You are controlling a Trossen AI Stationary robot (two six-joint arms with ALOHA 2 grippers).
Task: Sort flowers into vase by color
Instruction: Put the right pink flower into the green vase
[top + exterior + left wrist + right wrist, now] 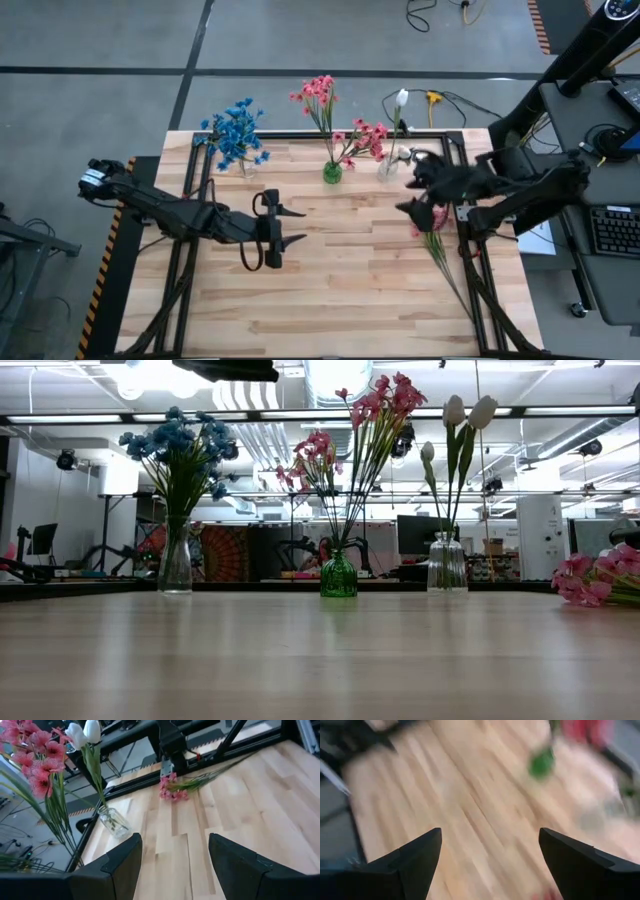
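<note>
Pale wooden planks make up the table [340, 300], and three vases are lined up along its far edge. Blue flowers [236, 128] are held in a clear vase [175, 560] at the far left, pink-red flowers [322, 95] are stood in a green vase [332, 172] at the far middle, and white buds [468, 412] on green stems are kept in a second clear vase [446, 564] just to the right of it. One more pink-red stem [432, 232] is seen lying flat on the wood near the right edge, its blossoms toward the far side and its thin green stalk running toward the near right corner; in the low view its blooms [592, 578] are seen resting low at the right side. The right gripper [412, 195] is held above the table over the blossom end of that loose stem, between it and the white-bud vase, with its fingers spread wide and nothing seen between them; the stem is not touched. The left gripper [296, 226] is positioned over the left middle of the table, pointed to the right, well apart from all the flowers, its fingers parted and empty.
</note>
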